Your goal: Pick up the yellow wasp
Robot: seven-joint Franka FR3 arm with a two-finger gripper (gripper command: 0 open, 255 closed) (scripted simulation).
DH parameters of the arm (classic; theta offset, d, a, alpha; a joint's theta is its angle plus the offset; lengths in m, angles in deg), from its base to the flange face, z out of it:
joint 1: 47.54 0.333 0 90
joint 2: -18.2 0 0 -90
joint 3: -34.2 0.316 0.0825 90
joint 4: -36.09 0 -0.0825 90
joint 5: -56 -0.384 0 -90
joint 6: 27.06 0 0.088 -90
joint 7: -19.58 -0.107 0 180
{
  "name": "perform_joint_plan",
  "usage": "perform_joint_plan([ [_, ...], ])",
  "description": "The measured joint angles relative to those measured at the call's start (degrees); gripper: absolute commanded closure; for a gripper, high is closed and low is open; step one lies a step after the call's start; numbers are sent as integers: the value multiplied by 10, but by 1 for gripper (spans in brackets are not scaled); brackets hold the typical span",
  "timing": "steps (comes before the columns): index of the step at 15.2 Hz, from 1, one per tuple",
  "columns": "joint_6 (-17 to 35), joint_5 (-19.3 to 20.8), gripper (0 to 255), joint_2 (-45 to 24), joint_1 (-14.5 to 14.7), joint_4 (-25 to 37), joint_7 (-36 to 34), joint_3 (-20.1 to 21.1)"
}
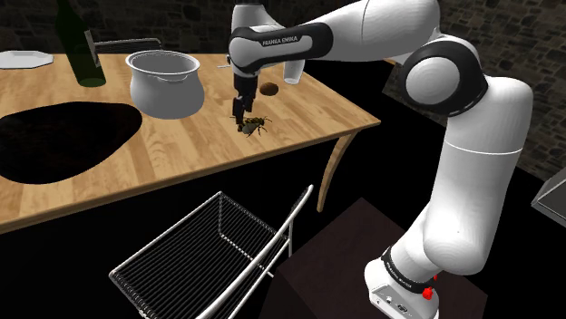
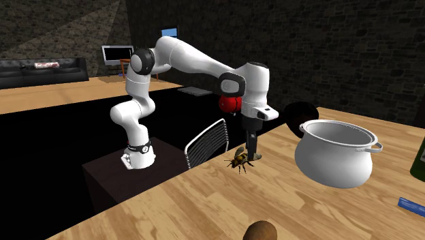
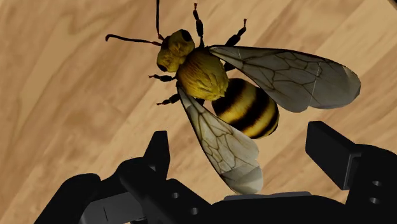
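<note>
The yellow-and-black striped wasp (image 1: pixel 256 127) (image 2: pixel 239 160) lies on the wooden table (image 1: pixel 181 149), close to its edge. My black gripper (image 1: pixel 239 115) (image 2: pixel 253 157) hangs straight down, just beside and over the wasp. In the wrist view the wasp (image 3: pixel 219 86) has grey veined wings spread out. My gripper (image 3: pixel 242 143) is open. Its fingers (image 3: pixel 156 159) stand well apart on either side of the wasp's tail end and one wing, and neither touches it. The head and legs lie beyond the fingertips.
A white pot (image 1: pixel 165 83) (image 2: pixel 337 151) stands near the wasp. A dark bottle (image 1: pixel 80 50) and a plate (image 1: pixel 25 59) stand farther back. A black patch (image 1: pixel 63 140) covers part of the table. A wire chair (image 1: pixel 218 258) stands below the table edge. A small brown object (image 1: pixel 270 89) lies behind the gripper.
</note>
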Motion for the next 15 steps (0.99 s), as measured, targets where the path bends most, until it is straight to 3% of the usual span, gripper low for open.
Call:
perform_joint_plan([
  [5, 32, 1, 0, -11, 1, -21, -2, 0],
  [6, 35, 1, 255, -12, 0, -23, -2, 0],
  [15, 38, 1, 255, -12, 0, -25, -2, 0],
])
